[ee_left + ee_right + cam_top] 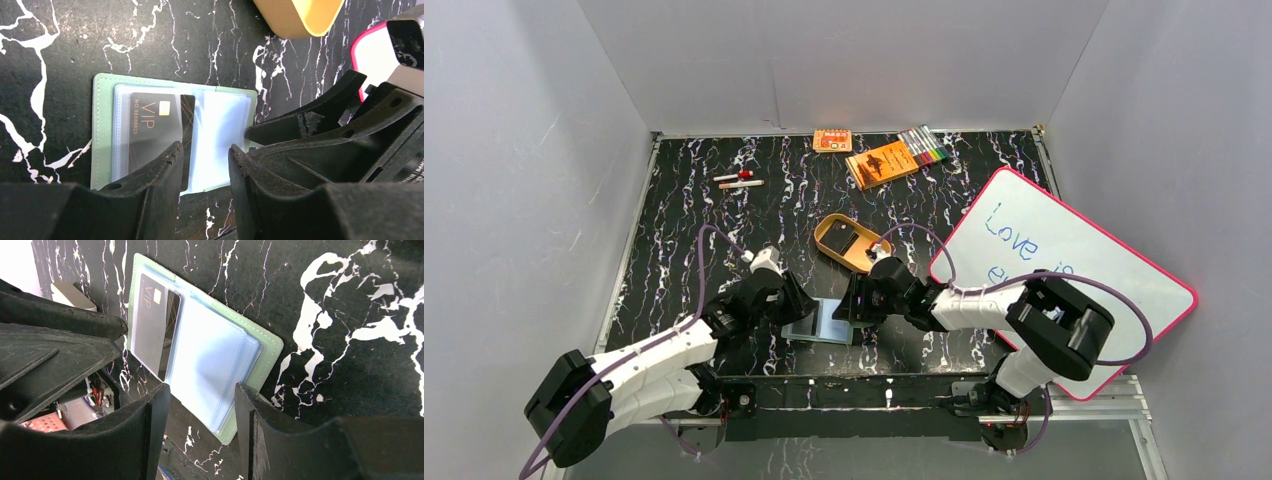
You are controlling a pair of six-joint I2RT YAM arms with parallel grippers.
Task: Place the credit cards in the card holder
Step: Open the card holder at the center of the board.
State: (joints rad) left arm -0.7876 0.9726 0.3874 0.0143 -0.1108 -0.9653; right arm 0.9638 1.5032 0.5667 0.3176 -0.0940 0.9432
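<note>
— Where's the card holder (820, 323)?
— It lies spread open on the desk (684, 220), close to the near edge, between the two arms. One black credit card (152, 131) marked VIP lies on its left leaf among the clear sleeves. I can't tell whether it sits fully in a pocket.
— And the claws?
— The left claw (204, 172) is released, its fingers parted above the sleeves with nothing between them. The right claw (200, 407) is about half open and grasping nothing, at the holder's other edge.
— Any more cards?
— A dark flat thing lies in the tan tray (864, 262) just beyond. It may be another card, but it's too small to say.
— What could go wrong?
— Three things, I'd judge. The VIP card may be only half seated, so a brush from a finger could drag it out. The holder looks light and the desk smooth, so pushing a card in could slide the whole case unless one claw pins it. And the claws are crowded together, so a reach across could knock one into the other.
</note>
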